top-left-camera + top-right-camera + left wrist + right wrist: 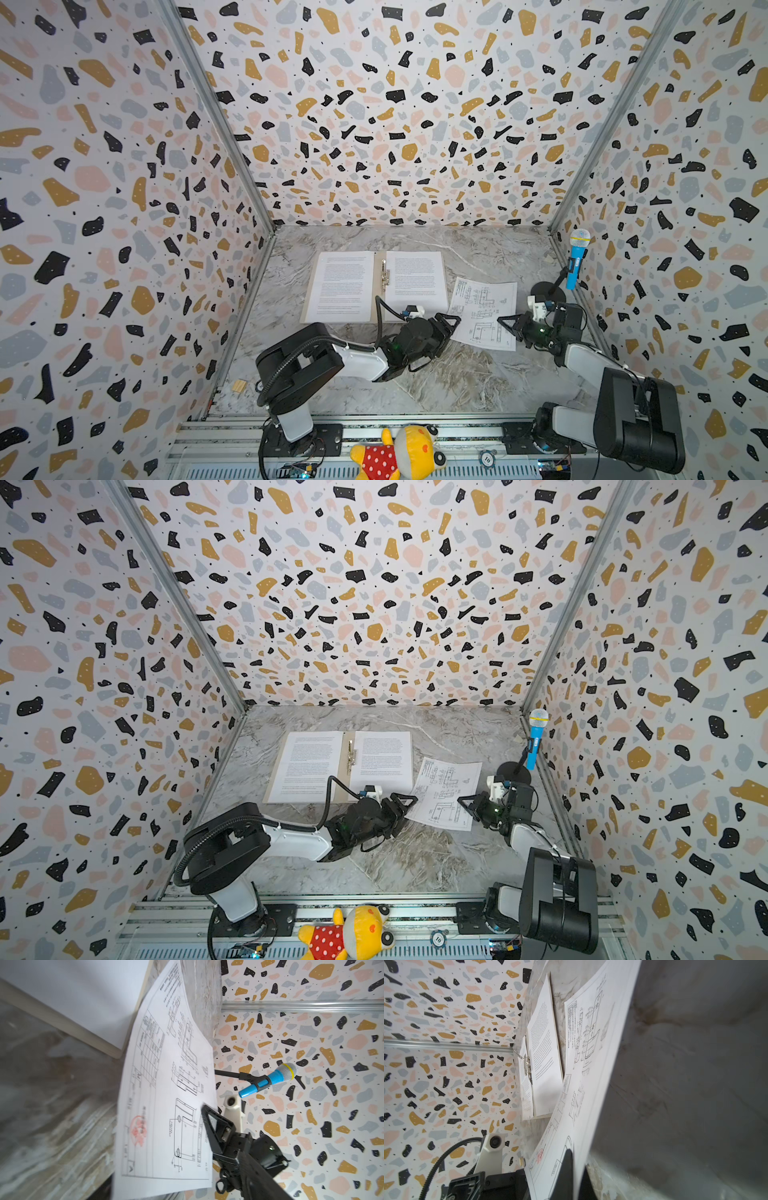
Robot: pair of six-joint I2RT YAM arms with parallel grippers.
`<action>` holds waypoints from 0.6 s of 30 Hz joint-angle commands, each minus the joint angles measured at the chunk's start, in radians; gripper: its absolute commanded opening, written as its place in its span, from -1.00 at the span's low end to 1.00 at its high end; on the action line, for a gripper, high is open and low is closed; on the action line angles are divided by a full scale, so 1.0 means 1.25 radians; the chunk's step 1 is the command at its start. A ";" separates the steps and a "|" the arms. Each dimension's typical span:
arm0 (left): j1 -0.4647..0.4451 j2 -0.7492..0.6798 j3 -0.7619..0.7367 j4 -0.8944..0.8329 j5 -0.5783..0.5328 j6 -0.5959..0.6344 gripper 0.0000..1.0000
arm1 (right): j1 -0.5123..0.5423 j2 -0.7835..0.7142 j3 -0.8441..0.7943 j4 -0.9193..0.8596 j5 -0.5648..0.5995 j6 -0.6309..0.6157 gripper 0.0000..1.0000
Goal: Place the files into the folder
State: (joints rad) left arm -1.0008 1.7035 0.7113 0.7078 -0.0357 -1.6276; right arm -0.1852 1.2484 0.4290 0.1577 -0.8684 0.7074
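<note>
While not yet finished, stands about two thirds done, as a judgement. Shows, in both top views, the folder [377,258] spread open and flat toward the back of the marble table [415,374], with the metal clip [385,272] at the spine. Finds one text sheet [343,286] on the left half and a second text sheet [417,276] on the right half, each lying square within the beige border; counts both as already placed. Leaves the diagram sheet [484,309] outside, skewed, just right of the folder, with a left corner at the folder's right edge, touching or overlapping; cannot tell which. Has the right gripper [508,324] pinched tight on that sheet's right edge, with paper between the dark fingers [565,1174] in the right wrist view and that edge lifted off the marble. Puts the left gripper [451,326] at the sheet's near left corner, jaws apparently spread wide and clamping nothing, though hard to confirm from above. Remains to carry this last sheet across onto the folder; may also call for closing the cover, as a guess only.
</note>
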 commanded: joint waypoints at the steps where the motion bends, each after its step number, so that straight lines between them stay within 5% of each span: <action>1: 0.045 -0.057 -0.003 -0.121 0.027 0.086 0.69 | 0.037 0.016 0.077 -0.058 0.051 -0.016 -0.95; 10: 0.231 -0.258 0.090 -0.515 0.004 0.340 0.91 | 0.215 0.152 0.353 -0.130 0.130 0.006 -0.96; 18: 0.440 -0.341 0.101 -0.625 0.055 0.497 0.98 | 0.377 0.382 0.753 -0.197 0.119 0.033 -0.96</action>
State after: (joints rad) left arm -0.5098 1.2751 0.8337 0.0280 -0.0055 -1.1278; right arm 0.2317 1.6760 1.2304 -0.0353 -0.7166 0.7361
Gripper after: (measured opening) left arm 0.990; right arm 0.046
